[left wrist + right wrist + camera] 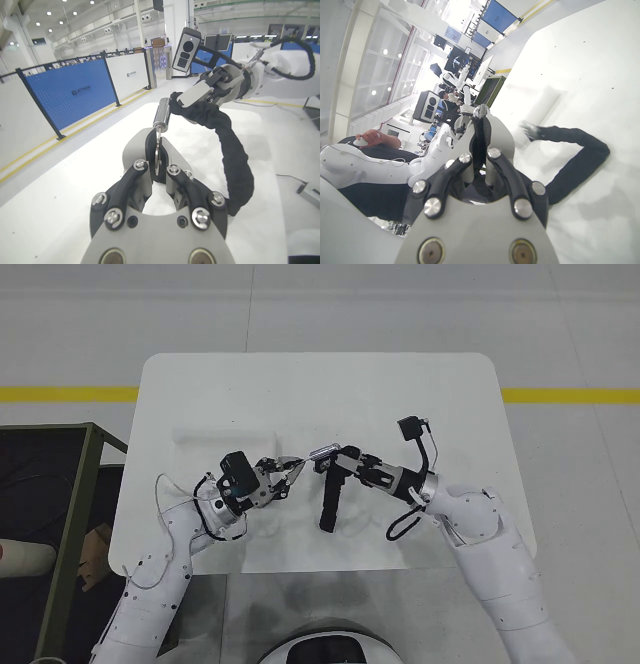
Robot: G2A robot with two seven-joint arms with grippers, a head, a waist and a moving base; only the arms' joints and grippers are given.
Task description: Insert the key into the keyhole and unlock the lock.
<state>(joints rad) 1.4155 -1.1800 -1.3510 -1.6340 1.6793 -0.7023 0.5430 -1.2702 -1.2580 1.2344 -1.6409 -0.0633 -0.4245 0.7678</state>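
We find the left tool closed flat on the bow of the key, with the blade pointing away from it. The right tool is clamped on the lock where its black cable joins the chrome barrel, above the middle of the worktop. The barrel axis and the blade lie in one line, and the blade tip meets the keyhole face. We cannot tell how deep it sits. We judge that the left tool's release of the key comes next.
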